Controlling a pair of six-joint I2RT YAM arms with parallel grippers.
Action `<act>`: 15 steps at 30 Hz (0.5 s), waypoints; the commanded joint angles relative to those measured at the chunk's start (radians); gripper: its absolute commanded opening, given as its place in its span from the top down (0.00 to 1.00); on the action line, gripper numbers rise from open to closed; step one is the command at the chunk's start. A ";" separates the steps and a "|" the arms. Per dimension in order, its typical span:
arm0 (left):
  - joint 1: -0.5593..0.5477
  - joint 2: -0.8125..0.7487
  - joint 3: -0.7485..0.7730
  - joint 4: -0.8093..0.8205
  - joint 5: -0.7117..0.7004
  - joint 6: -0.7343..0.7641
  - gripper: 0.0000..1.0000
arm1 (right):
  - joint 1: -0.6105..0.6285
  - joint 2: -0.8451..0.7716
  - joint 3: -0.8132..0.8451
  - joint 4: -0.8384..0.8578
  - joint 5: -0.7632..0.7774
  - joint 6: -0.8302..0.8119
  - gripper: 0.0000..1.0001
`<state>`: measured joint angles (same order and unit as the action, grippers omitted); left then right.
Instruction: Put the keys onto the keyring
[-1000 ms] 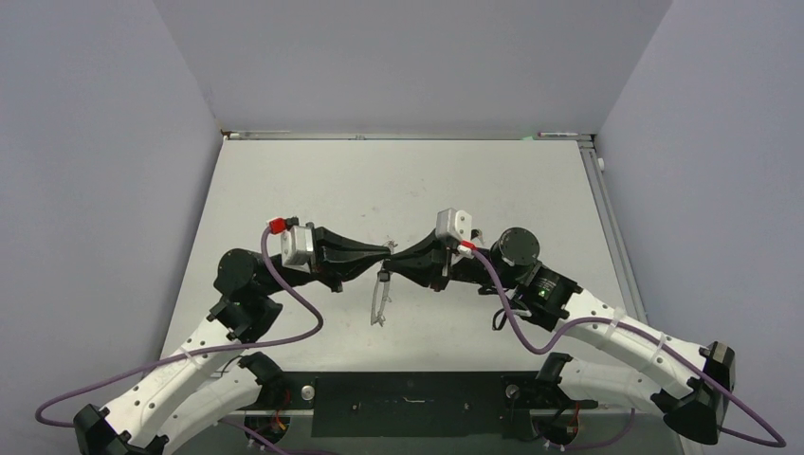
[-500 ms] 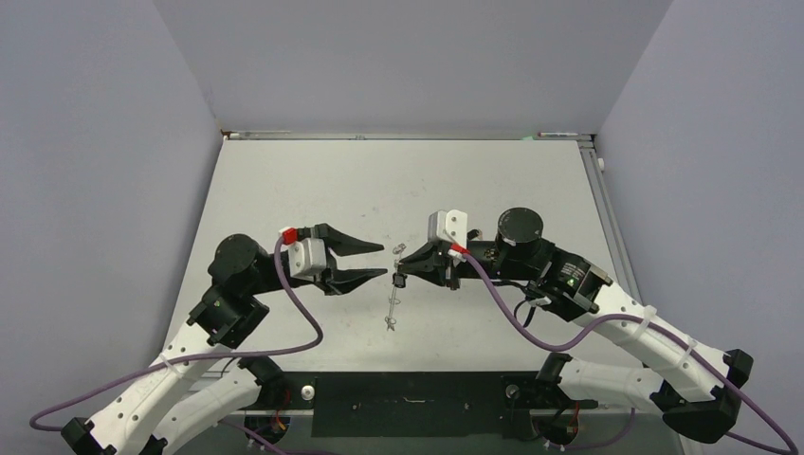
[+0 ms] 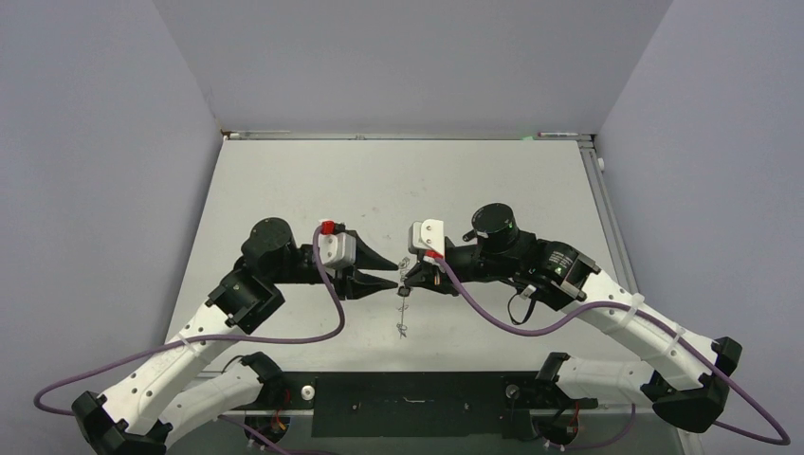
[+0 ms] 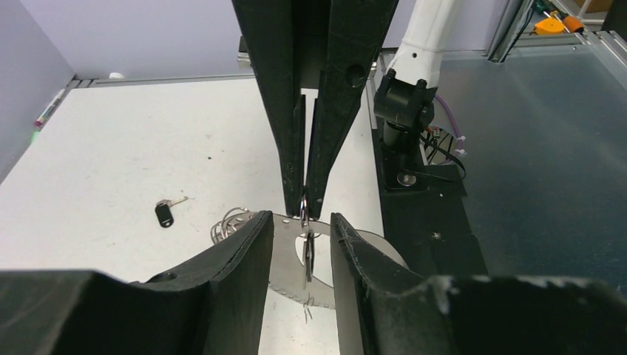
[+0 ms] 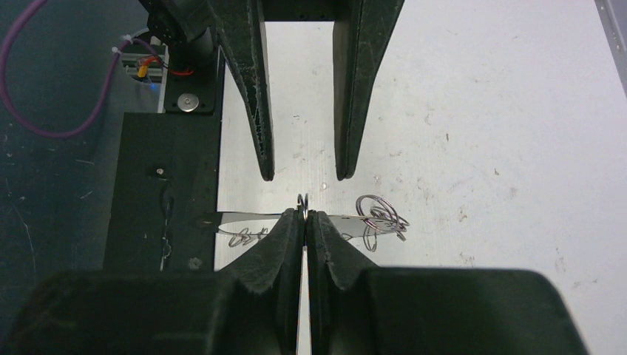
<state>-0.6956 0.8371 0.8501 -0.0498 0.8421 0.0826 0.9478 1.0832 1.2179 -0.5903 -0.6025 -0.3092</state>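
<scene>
Right tool (image 5: 304, 220) is pinched tight on the keyring (image 5: 302, 200), held clear of the bench (image 3: 313, 190); its fingers hide only a little of the ring. Left tool (image 4: 302, 220) faces it nose to nose, jaws spread, gripping nothing. One black-headed key (image 4: 163, 214) lies flat on the bench, near the tools.

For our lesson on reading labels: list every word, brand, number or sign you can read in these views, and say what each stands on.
No text can be read in any view.
Black fingers of the left gripper and right gripper: no marking shows.
The keyring and loose key: no stamp visible.
Right arm's dark joint: any label is too small to tell.
</scene>
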 commanded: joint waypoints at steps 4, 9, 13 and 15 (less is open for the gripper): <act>-0.042 0.042 0.070 -0.046 0.011 0.012 0.73 | -0.004 -0.012 0.035 0.058 -0.022 -0.021 0.95; -0.051 0.053 0.072 -0.051 -0.010 0.019 0.77 | -0.005 -0.011 0.032 0.068 -0.029 -0.021 0.95; -0.051 0.053 0.073 -0.056 -0.029 0.022 0.79 | -0.004 -0.011 0.036 0.067 -0.040 -0.021 0.95; -0.052 0.053 0.074 -0.058 -0.038 0.024 0.81 | -0.005 -0.011 0.036 0.066 -0.052 -0.021 0.95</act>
<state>-0.7410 0.8921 0.8715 -0.1024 0.8249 0.0910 0.9478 1.0847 1.2179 -0.5892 -0.6121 -0.3157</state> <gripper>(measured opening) 0.204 0.062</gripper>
